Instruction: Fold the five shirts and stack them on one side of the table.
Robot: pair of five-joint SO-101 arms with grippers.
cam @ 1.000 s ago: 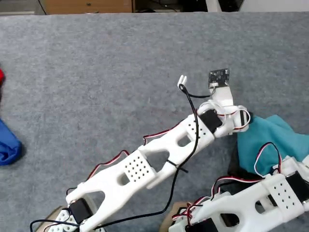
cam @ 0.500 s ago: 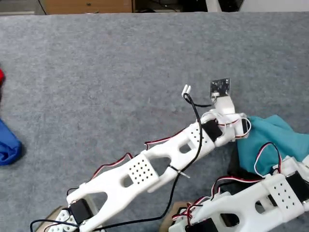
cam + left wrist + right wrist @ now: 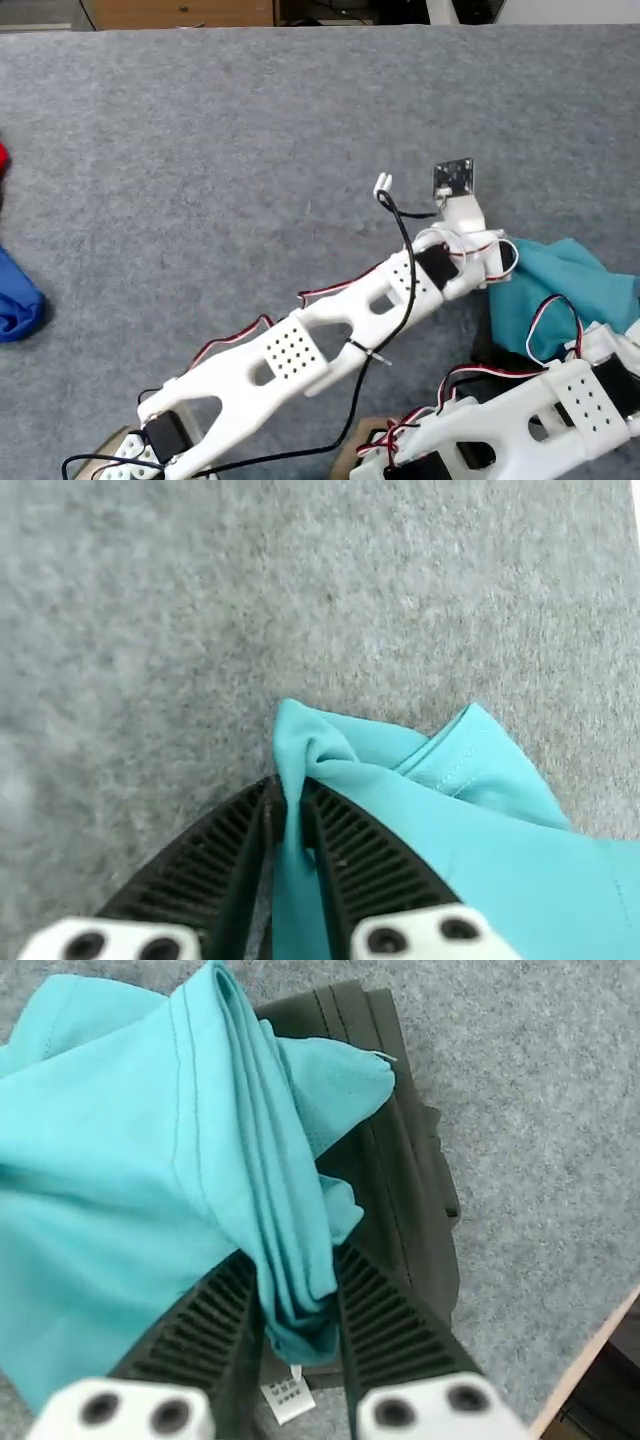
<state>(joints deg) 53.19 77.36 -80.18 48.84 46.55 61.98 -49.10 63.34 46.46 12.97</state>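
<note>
Folding looks barely started: left and right jaws squeeze the soft teal cloth shirt (image 3: pixel 565 285) over one folded dark shirt (image 3: pixel 400 1160)

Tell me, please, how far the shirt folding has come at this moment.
Done, it seems: one dark shirt lies folded under the teal shirt. In hand: the left gripper and the right gripper are both shut on the teal shirt, which is not yet folded. Left: the blue shirt lies bunched at the other side of the table, a red cloth near it.

Left pincer (image 3: pixel 288 788), right pincer (image 3: pixel 295 1260): both seemingly closed.
</note>
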